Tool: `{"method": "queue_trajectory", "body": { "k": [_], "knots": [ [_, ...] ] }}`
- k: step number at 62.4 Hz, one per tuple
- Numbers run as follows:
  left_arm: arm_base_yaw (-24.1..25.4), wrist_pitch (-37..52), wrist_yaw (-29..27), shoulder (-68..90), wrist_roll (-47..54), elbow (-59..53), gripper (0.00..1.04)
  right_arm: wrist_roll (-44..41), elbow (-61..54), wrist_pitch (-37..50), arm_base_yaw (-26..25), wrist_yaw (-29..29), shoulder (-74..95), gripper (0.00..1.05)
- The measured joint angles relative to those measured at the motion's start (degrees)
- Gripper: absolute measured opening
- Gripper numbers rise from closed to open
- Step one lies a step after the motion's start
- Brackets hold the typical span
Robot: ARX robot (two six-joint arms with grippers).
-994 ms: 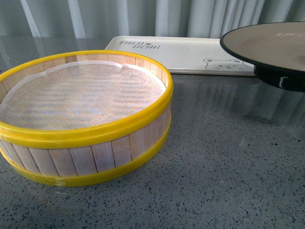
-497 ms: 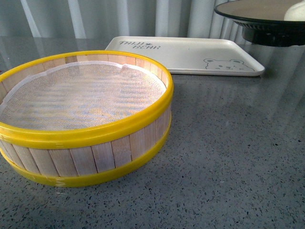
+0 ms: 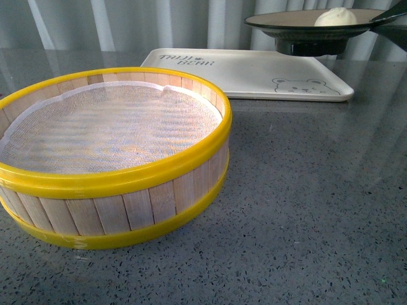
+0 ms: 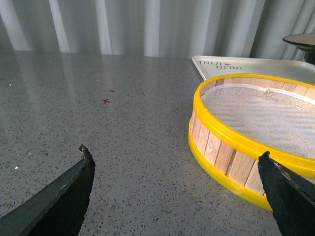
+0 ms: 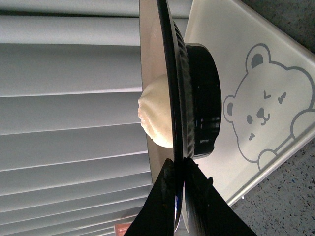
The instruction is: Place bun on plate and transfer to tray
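Note:
The dark plate [image 3: 286, 20] hangs level above the far right end of the cream tray [image 3: 254, 73], not touching it. An off-white bun [image 3: 336, 17] sits on the plate's right half. My right gripper [image 3: 386, 19] is shut on the plate's right rim. The right wrist view shows the plate [image 5: 165, 73] edge-on, clamped by the right gripper [image 5: 178, 167], with the bun [image 5: 155, 118] on one side and the tray's [image 5: 231, 59] bear drawing beyond the black foot. My left gripper [image 4: 176, 157] stands open over bare tabletop beside the steamer basket.
A yellow-rimmed wooden steamer basket [image 3: 108, 184] with white cloth lining stands at the front left, also seen as the basket [image 4: 231, 147] in the left wrist view. Grey speckled tabletop [image 3: 305, 210] spreads to its right. Pale vertical blinds close the back.
The plate with the bun has travelled away from the camera and leftward, from the near right to a spot over the tray's right end. The basket and tray have not moved.

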Motion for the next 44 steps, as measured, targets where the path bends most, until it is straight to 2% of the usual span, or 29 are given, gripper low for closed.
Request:
{"method": "queue_trajectory", "body": {
  "k": [44],
  "knots": [
    [0.0,0.0,0.0,0.0,0.0,0.0,0.98,0.26,7.93,-2.49,2.84,1.36,8.85,0.02]
  ]
}}
